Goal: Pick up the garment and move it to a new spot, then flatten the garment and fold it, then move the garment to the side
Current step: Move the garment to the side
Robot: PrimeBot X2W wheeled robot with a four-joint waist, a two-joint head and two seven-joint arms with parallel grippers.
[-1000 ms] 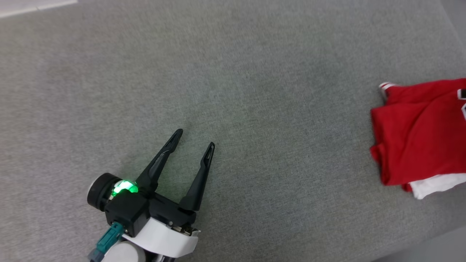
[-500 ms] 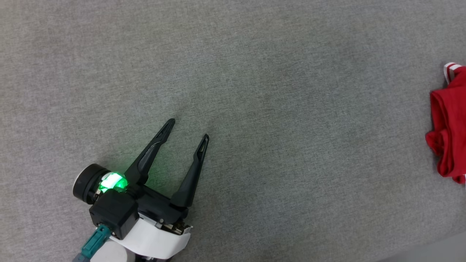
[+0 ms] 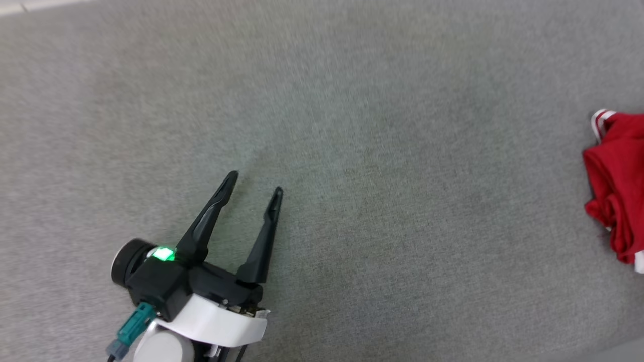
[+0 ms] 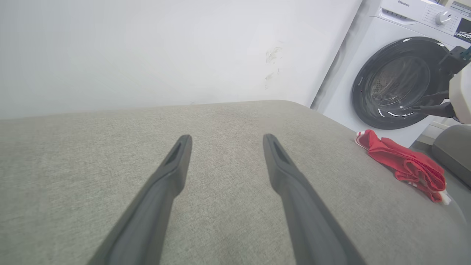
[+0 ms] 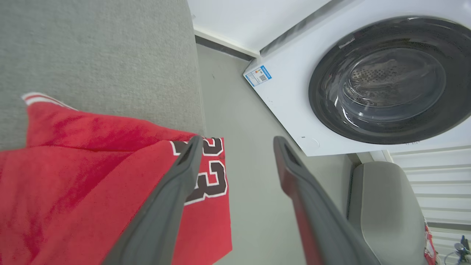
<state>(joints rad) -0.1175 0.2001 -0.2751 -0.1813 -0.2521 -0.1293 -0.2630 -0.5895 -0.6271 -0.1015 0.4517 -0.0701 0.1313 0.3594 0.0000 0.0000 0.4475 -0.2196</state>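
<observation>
The garment point(image 3: 616, 186), a red jersey with a striped white sleeve edge, lies folded at the right border of the head view on the grey fabric surface point(image 3: 382, 151). From the right wrist, the garment point(image 5: 92, 184) shows its black "23" and hangs over the surface's edge. My right gripper point(image 5: 237, 140) is open well above that edge, with nothing between its fingers. Far to the left, my left gripper point(image 3: 254, 183) hovers open and empty over bare fabric. The left wrist view shows the left gripper point(image 4: 226, 138) with the garment point(image 4: 404, 163) off to its right.
A white front-loading washing machine point(image 5: 368, 73) with a dark round door stands on the floor beyond the surface's right edge, and also appears as the washing machine point(image 4: 397, 81) from the left wrist. A grey padded seat point(image 5: 386, 206) sits beside it. A white wall point(image 4: 147, 48) rises behind the surface.
The head camera has swung, so the garment now sits at the right border, mostly cut off. The left gripper stays open in much the same place. The right gripper has opened.
</observation>
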